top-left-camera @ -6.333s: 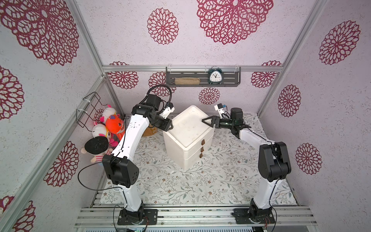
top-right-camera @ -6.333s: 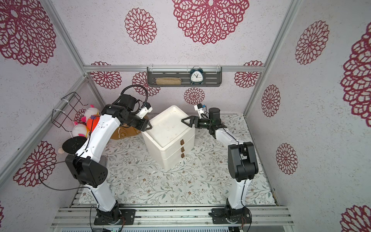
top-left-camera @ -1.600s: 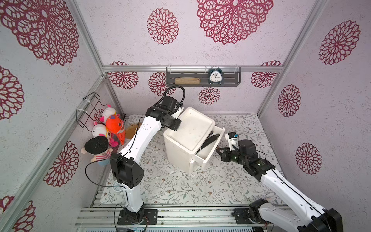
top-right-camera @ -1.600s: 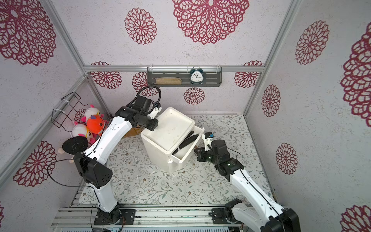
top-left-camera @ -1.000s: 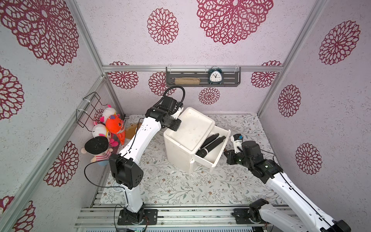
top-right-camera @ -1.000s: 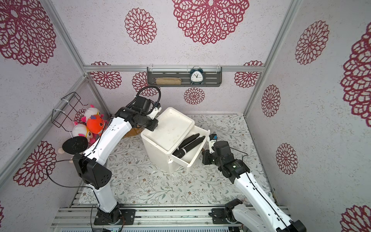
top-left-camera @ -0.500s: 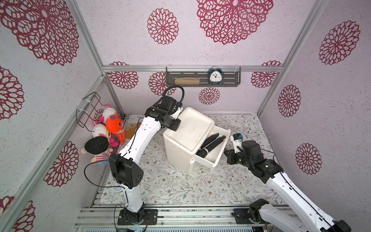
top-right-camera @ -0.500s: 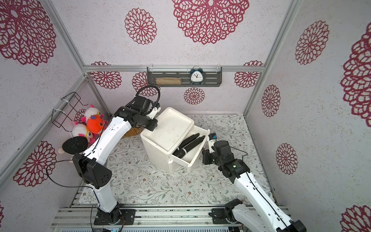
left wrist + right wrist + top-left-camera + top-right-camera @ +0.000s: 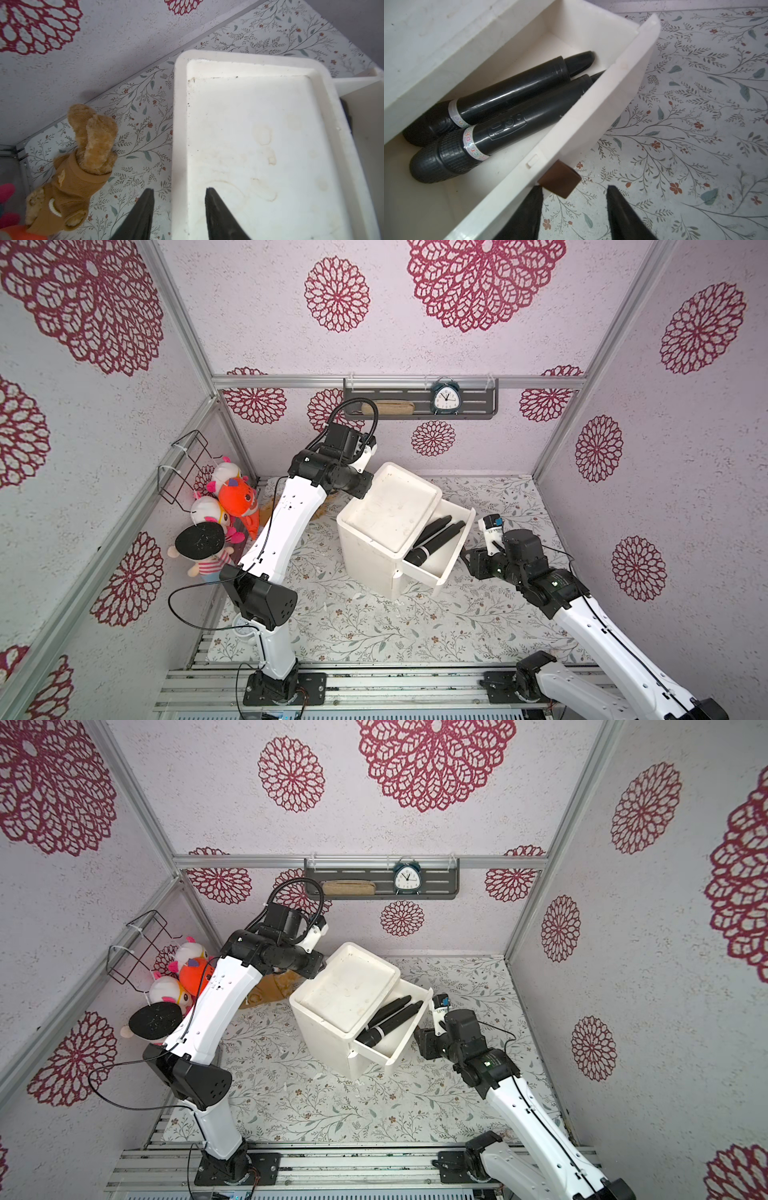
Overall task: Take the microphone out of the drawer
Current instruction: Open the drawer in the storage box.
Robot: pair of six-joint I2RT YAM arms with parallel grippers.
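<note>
Two black tapered microphones point(image 9: 500, 128) with gridded heads lie side by side in the open white drawer point(image 9: 591, 108), just beyond the right end effector point(image 9: 574, 187), jaws apart before the brown square handle point(image 9: 560, 180). The left end effector point(image 9: 179, 189), jaws apart, hovers above the rim of the cabinet point(image 9: 249, 145).

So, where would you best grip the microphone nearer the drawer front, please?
Probably its slim handle, from above: the microphone lies on its side in the open-topped drawer, whose front wall blocks a sideways approach, and the handle is narrower than the head.
</note>
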